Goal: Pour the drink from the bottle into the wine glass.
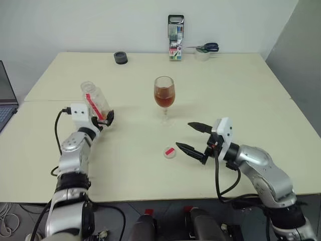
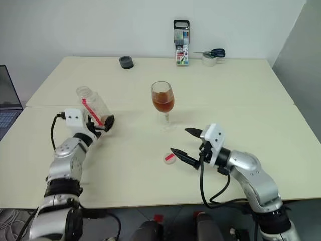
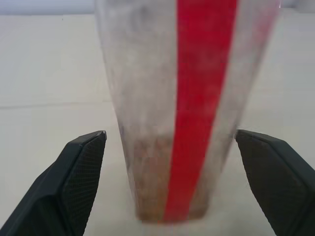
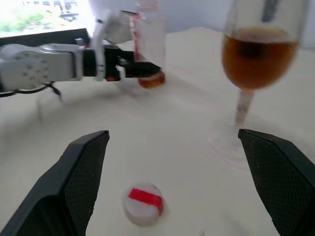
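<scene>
Near front edge of table (image 1: 251, 75): right gripper (image 1: 192, 136) spread, empty, beside cap (image 1: 170, 151). Left gripper (image 1: 105, 119) apart around nearly empty bottle (image 1: 95, 103): light, slick plastic; best gripped mid-body. Wine glass (image 1: 164, 93) filled, fragile.

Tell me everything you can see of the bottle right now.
The bottle is small, of clear plastic, with a plain red strip down its side and a wide mouth with no cap on. It stands on the table, leaning slightly, on the robot's left, apart from the wine glass. Only a thin reddish-brown remnant sits at its bottom. The left gripper has its fingers spread on either side of the bottle's base, with a gap on each side, so nothing grips it.
</scene>
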